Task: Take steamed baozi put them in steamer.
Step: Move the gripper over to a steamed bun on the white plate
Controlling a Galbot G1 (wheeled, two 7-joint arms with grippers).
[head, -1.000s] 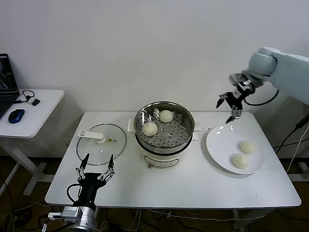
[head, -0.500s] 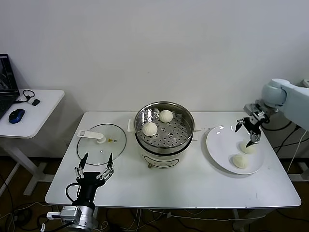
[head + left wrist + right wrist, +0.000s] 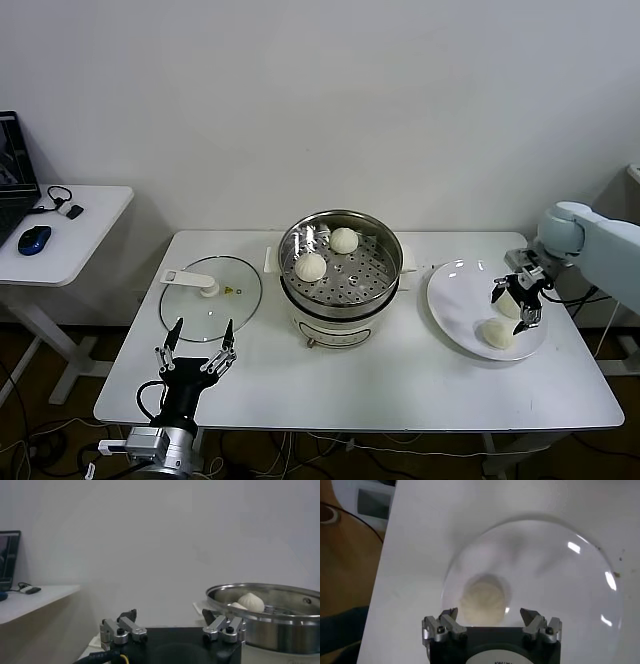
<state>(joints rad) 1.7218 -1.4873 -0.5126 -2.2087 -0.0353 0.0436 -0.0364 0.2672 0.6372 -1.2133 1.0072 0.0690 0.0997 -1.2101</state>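
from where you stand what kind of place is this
Probably a lab or office test room, not a kitchen: a steamer on a white table, a bare white wall, and a side desk with a mouse.

Right tool open, low; left tool open, parked

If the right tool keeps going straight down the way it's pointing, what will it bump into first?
Most likely a steamed baozi on the white plate. The right tool hangs open just above it, fingers either side, though how near it is remains hard to judge.
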